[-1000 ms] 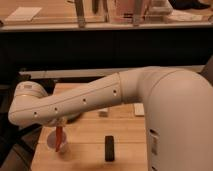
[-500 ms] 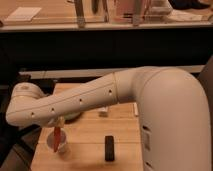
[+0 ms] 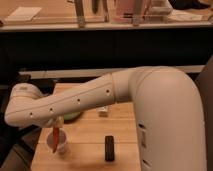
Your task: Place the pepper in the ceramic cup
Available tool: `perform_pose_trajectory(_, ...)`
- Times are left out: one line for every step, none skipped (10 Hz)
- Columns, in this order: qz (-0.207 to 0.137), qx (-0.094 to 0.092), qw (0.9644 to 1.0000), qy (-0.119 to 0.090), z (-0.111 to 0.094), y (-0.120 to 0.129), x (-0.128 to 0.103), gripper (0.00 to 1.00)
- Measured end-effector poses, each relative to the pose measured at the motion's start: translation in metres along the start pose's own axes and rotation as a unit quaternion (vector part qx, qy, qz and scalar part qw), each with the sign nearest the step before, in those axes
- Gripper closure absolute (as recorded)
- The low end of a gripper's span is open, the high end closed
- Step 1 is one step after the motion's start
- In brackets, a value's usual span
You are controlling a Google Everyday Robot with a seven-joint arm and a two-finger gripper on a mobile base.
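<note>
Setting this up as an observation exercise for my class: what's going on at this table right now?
A white robot arm reaches left across a wooden table. Its gripper hangs over the ceramic cup near the front left edge, with the red pepper pointing down into the cup. A black bar lies to the cup's right, and a green bowl sits partly hidden behind the arm.

fingers (image 3: pixel 56 125) above ceramic cup (image 3: pixel 59 146); pepper (image 3: pixel 55 137) seemingly inside; bar (image 3: pixel 109 148) right.

No text, label, brand, number or sign can be read on anything here. The gripper (image 3: pixel 55 125) hangs over the white cup (image 3: pixel 58 145) near the tabletop's (image 3: pixel 90 145) front left corner.
</note>
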Motion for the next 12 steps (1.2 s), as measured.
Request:
perform_pose_trajectory(0.000, 0.000, 1.0000, 0.000, 0.0011, -0.0002, 0.0002, 0.81)
perform_pose_trajectory(-0.001, 0.001, 1.0000, 0.000, 0.0020, -0.0012, -0.0003, 0.76)
perform_pose_trajectory(-0.002, 0.002, 1.0000, 0.000, 0.0032, -0.0020, -0.0007, 0.72)
perform_pose_trajectory(-0.002, 0.002, 1.0000, 0.000, 0.0039, -0.0027, -0.0009, 0.72)
perform_pose_trajectory(-0.002, 0.002, 1.0000, -0.001, 0.0047, -0.0030, -0.0010, 0.71)
perform_pose_trajectory(-0.002, 0.002, 1.0000, 0.000, 0.0058, -0.0028, -0.0008, 0.65)
perform_pose_trajectory(-0.002, 0.003, 1.0000, 0.000, 0.0066, -0.0022, -0.0005, 0.56)
perform_pose_trajectory(-0.001, 0.003, 1.0000, 0.000, 0.0074, -0.0016, 0.0000, 0.49)
perform_pose_trajectory(-0.001, 0.003, 1.0000, 0.000, 0.0080, -0.0018, -0.0001, 0.48)
perform_pose_trajectory(-0.001, 0.003, 1.0000, -0.001, 0.0087, -0.0019, 0.0000, 0.45)
perform_pose_trajectory(-0.001, 0.004, 1.0000, -0.001, 0.0093, -0.0018, 0.0003, 0.43)
perform_pose_trajectory(-0.001, 0.004, 1.0000, -0.001, 0.0100, -0.0020, 0.0003, 0.45)
